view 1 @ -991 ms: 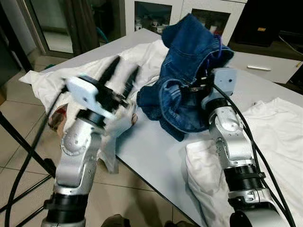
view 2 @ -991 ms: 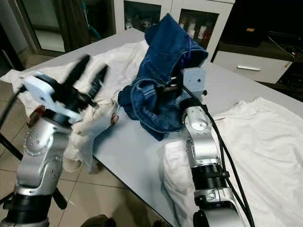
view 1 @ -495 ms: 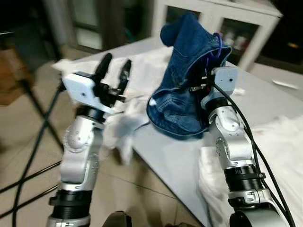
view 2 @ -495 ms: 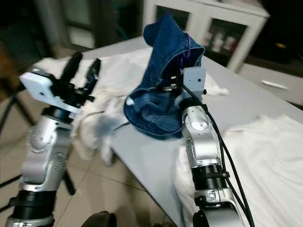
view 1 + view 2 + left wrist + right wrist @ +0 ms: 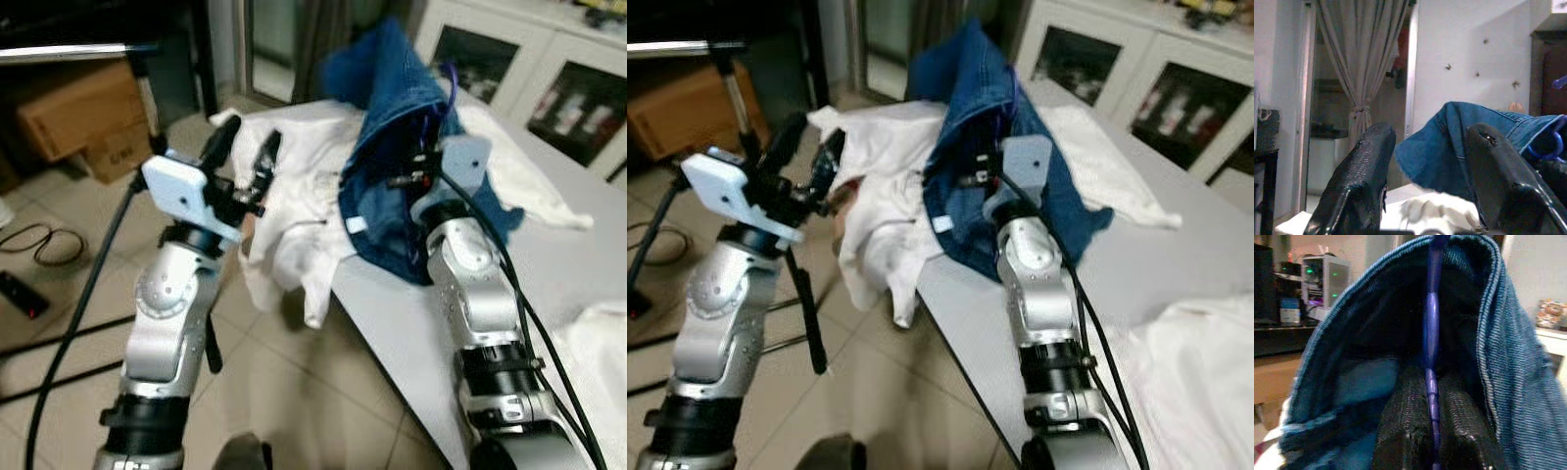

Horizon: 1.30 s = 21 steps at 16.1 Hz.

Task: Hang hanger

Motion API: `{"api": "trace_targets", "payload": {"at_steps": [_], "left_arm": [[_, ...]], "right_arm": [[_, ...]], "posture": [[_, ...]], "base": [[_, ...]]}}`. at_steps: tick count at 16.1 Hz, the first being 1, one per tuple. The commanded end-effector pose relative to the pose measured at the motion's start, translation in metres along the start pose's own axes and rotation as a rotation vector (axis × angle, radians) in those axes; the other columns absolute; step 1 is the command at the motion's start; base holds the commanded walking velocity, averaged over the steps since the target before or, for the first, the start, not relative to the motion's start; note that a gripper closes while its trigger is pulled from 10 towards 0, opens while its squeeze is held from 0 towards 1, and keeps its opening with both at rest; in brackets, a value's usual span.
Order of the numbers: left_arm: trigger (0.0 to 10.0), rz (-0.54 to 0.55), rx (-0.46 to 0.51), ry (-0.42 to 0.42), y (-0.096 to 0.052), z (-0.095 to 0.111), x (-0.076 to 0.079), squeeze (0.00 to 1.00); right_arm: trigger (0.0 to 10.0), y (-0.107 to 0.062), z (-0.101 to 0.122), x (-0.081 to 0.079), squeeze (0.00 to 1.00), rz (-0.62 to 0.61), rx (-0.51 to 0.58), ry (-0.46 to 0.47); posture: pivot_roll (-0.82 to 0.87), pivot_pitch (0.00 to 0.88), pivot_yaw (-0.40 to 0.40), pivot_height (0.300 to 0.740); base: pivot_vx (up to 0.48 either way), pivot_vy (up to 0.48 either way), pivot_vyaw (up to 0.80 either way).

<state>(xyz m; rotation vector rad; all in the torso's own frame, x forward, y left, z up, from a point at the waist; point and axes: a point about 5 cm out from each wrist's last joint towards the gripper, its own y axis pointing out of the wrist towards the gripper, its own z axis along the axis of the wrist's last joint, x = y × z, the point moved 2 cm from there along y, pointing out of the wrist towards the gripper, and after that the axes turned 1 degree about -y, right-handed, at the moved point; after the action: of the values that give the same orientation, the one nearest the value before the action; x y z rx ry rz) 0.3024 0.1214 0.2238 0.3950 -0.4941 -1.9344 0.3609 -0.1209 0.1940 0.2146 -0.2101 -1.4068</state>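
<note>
Hanger (image 5: 1431,333), the thin blue one, is pinched tight between the right gripper's (image 5: 1432,431) fingers, raised above the table's (image 5: 392,313) near edge with a denim garment (image 5: 402,127) draped over it. Left gripper (image 5: 243,157) hovers spread wide, empty, beside white cloth (image 5: 294,215) spilling off the table's corner.

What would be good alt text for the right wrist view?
The right gripper is shut on a thin purple hanger, which runs up between its two black fingers. Blue denim drapes over the hanger and arches around the fingers.
</note>
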Motion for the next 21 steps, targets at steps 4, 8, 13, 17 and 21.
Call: {"api": "trace_targets", "payload": {"at_steps": [4,8,13,17,21], "left_arm": [[10.0,-0.043,-0.007,0.000,0.003,-0.003,0.012,0.00],[10.0,-0.014,-0.177,-0.072,-0.010,-0.044,0.011,0.00],[10.0,-0.112,-0.378,-0.234,-0.029,-0.090,0.030,1.00],[10.0,-0.195,-0.405,-0.239,-0.029,-0.103,0.037,1.00],[10.0,-0.234,-0.435,-0.211,-0.020,-0.114,0.038,0.00]], "right_arm": [[10.0,0.003,0.008,0.009,0.00,-0.038,0.037,-0.006],[10.0,0.008,0.023,0.003,0.00,-0.007,0.110,-0.038],[10.0,0.008,0.030,-0.003,0.00,0.013,0.147,-0.020],[10.0,0.003,0.039,-0.005,0.00,0.028,0.193,0.032],[10.0,-0.001,0.049,-0.013,0.00,0.076,0.237,0.085]], "posture": [[0.10,0.027,-0.069,0.740],[0.10,0.024,-0.067,0.740],[0.10,0.023,-0.068,0.740],[0.09,0.021,-0.062,0.740],[0.09,0.020,-0.056,0.740]], "base": [[0.000,0.000,0.00],[0.000,0.000,0.00],[0.000,0.000,0.00],[0.000,0.000,0.00],[0.000,0.000,0.00]]}}
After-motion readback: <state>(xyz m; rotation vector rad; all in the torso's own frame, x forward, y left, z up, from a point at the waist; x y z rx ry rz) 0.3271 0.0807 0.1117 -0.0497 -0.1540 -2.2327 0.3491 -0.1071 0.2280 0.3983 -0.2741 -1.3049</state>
